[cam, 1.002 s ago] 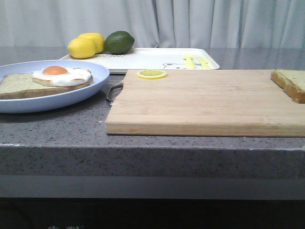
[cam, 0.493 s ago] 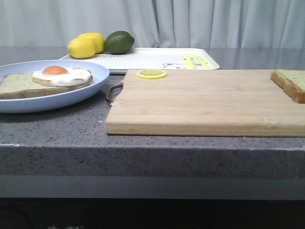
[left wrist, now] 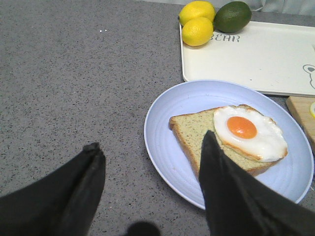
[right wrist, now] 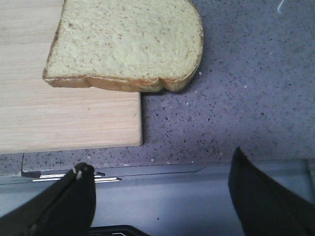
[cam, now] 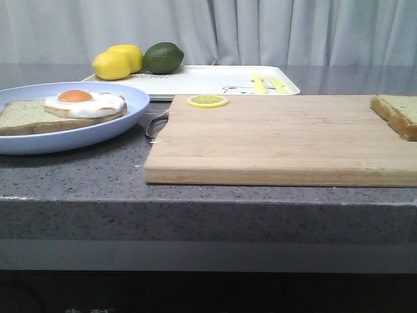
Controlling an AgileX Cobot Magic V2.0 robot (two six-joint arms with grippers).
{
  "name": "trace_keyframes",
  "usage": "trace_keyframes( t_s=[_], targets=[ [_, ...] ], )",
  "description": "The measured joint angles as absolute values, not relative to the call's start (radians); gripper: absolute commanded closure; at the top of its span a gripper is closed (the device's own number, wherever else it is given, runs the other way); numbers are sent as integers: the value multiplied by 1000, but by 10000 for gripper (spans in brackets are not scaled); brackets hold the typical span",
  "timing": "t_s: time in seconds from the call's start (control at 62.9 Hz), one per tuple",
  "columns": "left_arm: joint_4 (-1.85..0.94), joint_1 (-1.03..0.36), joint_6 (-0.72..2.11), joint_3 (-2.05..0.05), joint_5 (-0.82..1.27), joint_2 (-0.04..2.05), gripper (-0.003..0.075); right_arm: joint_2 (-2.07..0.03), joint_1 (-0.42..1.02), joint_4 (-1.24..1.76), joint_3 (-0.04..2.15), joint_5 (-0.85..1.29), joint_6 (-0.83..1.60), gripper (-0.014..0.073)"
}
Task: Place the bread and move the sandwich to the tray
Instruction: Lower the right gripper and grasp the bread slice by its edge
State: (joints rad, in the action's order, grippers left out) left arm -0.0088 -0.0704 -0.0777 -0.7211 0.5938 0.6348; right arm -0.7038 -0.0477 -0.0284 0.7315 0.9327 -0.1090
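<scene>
A bread slice point(cam: 399, 114) lies on the right end of the wooden cutting board point(cam: 280, 140), overhanging its edge in the right wrist view point(right wrist: 125, 44). The pale blue plate point(cam: 39, 140) at the left holds one bread slice point(left wrist: 197, 132) topped with a fried egg point(cam: 83, 103); the plate also shows in the left wrist view point(left wrist: 167, 142). The white tray point(cam: 208, 79) stands behind, also in the left wrist view point(left wrist: 256, 59). My left gripper point(left wrist: 150, 147) is open above the plate's rim. My right gripper point(right wrist: 160, 167) is open over the table's front edge, short of the bread. Neither gripper shows in the front view.
Two lemons point(cam: 117, 62) and an avocado point(cam: 163, 57) sit on the tray's far left corner. A lemon slice point(cam: 207, 101) lies on the board's back left corner. Yellow cutlery point(cam: 267, 83) lies on the tray's right side. The grey counter's edge point(cam: 208, 202) runs along the front.
</scene>
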Motion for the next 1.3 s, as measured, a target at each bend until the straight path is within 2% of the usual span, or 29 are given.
trace_keyframes(
  t_s=[0.509, 0.668, 0.811, 0.986, 1.304],
  targets=[
    [-9, -70, -78, -721, 594, 635, 292, -964, -334, 0, 945, 1037, -95, 21],
    [-9, -70, -78, -721, 594, 635, 293, -1082, -456, 133, 1011, 1039, -9, 21],
    [-9, -70, -78, -721, 594, 635, 293, -1227, -569, 402, 1054, 1039, 151, 21],
    [-9, -70, -78, -721, 594, 635, 293, -1379, -596, 614, 1056, 1039, 335, 21],
    [-9, -70, -78, -721, 594, 635, 293, -1587, -606, 768, 1066, 1083, 491, 21]
  ],
)
